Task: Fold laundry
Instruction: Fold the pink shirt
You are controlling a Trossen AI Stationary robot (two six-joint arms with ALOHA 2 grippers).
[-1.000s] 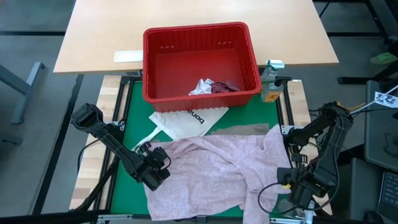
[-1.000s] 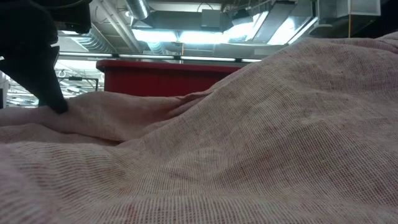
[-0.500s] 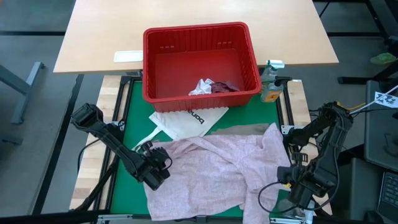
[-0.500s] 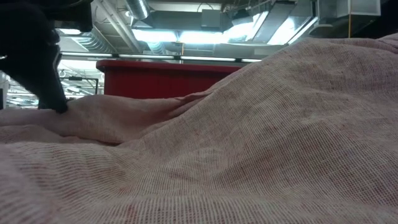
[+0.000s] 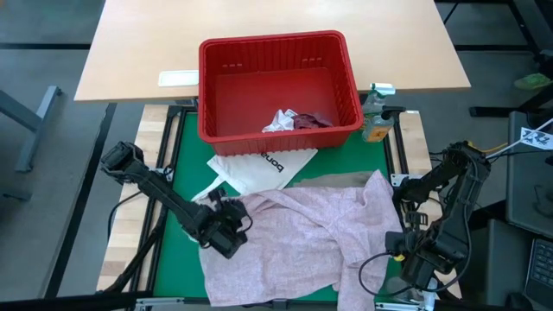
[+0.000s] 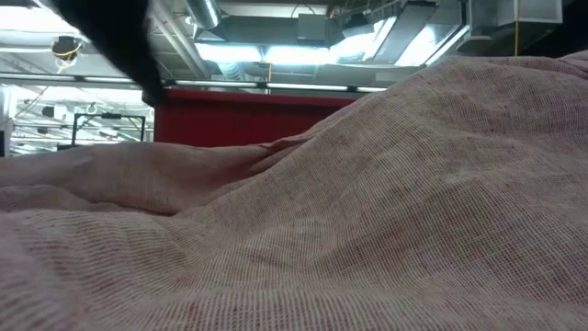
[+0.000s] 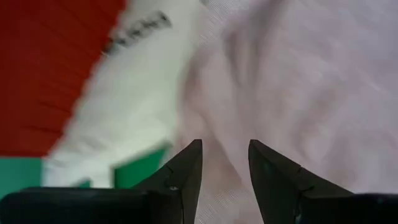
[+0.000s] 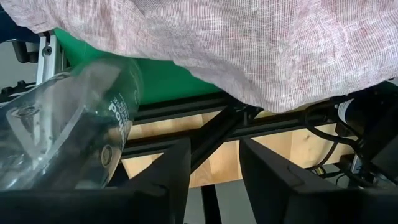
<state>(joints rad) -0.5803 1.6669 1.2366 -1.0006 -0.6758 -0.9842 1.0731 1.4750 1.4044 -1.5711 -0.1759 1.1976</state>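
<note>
Now the left gripper, fingers parted and empty, hovers over the mottled pink cloth garment sprawled across the green mat; probably best pinching one clean edge.

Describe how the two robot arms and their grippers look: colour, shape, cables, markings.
Both arms are black, built of slim links with bulky rounded joints. The left gripper has two dark, pointed, wedge-shaped fingers. The right gripper has broader, flat-tipped dark fingers. Black cables loop around the right arm, which has a small yellow spot low down. No lettering shows on either arm.
</note>
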